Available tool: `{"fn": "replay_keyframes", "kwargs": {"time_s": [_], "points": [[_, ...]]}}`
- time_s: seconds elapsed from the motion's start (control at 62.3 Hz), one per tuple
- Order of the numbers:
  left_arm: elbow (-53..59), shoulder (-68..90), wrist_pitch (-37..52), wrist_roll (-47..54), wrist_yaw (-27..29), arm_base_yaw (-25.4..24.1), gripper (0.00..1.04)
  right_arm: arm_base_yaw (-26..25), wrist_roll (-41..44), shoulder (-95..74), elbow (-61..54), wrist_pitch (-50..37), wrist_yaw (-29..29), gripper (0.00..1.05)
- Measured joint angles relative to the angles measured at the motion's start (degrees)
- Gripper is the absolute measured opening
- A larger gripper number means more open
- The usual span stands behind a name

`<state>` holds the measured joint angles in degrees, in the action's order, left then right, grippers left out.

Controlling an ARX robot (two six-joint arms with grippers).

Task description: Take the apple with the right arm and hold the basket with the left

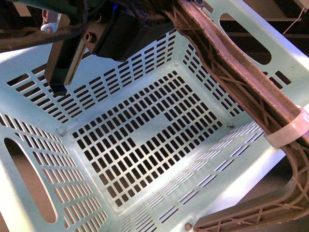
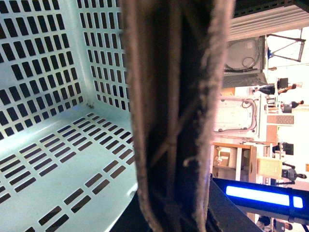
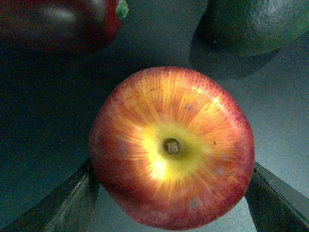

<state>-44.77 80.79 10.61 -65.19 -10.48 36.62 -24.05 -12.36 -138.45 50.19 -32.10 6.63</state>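
My right gripper (image 3: 171, 169) pinches the round red-yellow apple (image 3: 169, 121). Beside the aqua slotted plastic basket's (image 1: 231, 159) brown handle (image 1: 231, 63), I can't tell my left gripper's (image 1: 67, 67) grip.

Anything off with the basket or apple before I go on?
The basket looks tilted in the front view, floor slanting, and it is empty. A white tie wraps its brown handle near the bend; I cannot tell why. The apple looks whole, stem up.
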Motion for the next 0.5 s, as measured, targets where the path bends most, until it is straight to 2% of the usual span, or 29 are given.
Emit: {"fn": "replay_keyframes", "kwargs": {"time_s": [0.289, 0.369, 0.497], "points": [[0.0, 0.0, 0.0, 0.0, 0.0, 0.0, 0.08, -0.6, 2.2, 9.6, -8.6, -1.5, -3.9, 0.71], [0.0, 0.0, 0.0, 0.0, 0.0, 0.0, 0.08, 0.0, 3.8, 16.4, -11.8, -1.5, -5.8, 0.71], [0.0, 0.0, 0.0, 0.0, 0.0, 0.0, 0.08, 2.7, 4.4, 31.8, -16.5, 3.5, -9.0, 0.71]]}}
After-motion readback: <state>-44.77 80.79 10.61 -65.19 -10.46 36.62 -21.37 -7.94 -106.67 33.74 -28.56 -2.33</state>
